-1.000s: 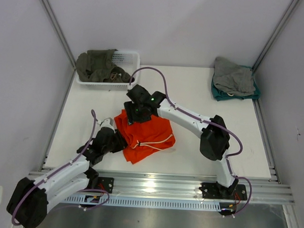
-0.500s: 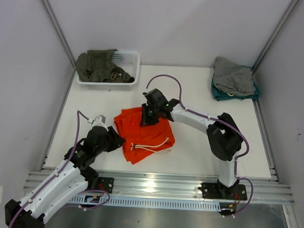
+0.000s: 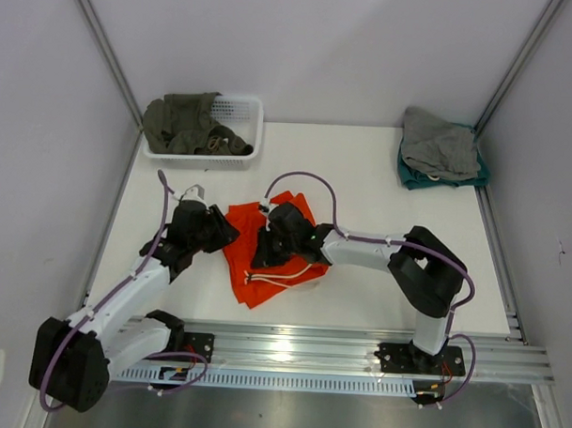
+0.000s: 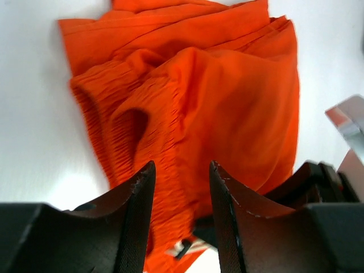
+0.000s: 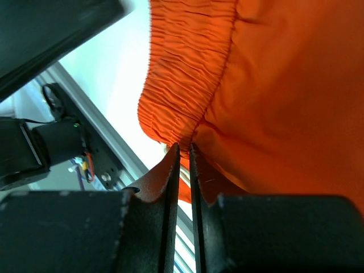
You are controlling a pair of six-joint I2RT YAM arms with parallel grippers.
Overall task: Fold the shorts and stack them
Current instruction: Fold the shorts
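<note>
The orange shorts [image 3: 242, 255] lie bunched on the white table near its front middle, their white drawstring [image 3: 284, 273] showing at the near side. My right gripper [image 3: 263, 254] sits low on the shorts. In the right wrist view its jaws [image 5: 185, 147] are pinched shut on a fold where the gathered waistband meets the smooth orange shorts [image 5: 284, 68]. My left gripper [image 3: 227, 236] is at the shorts' left edge. In the left wrist view it [image 4: 181, 170] stands open, with the ribbed waistband of the shorts [image 4: 216, 85] spread beyond its fingertips.
A white basket [image 3: 241, 107] holding an olive-green garment [image 3: 186, 124] stands at the back left. Grey and teal garments [image 3: 441, 149] are piled at the back right. A metal rail [image 3: 300, 346] runs along the table's near edge, with side rails left and right.
The right gripper came from the shorts' far side toward their near side and closed on the fabric. The left arm swung away from the front edge, up to the shorts' left edge.
</note>
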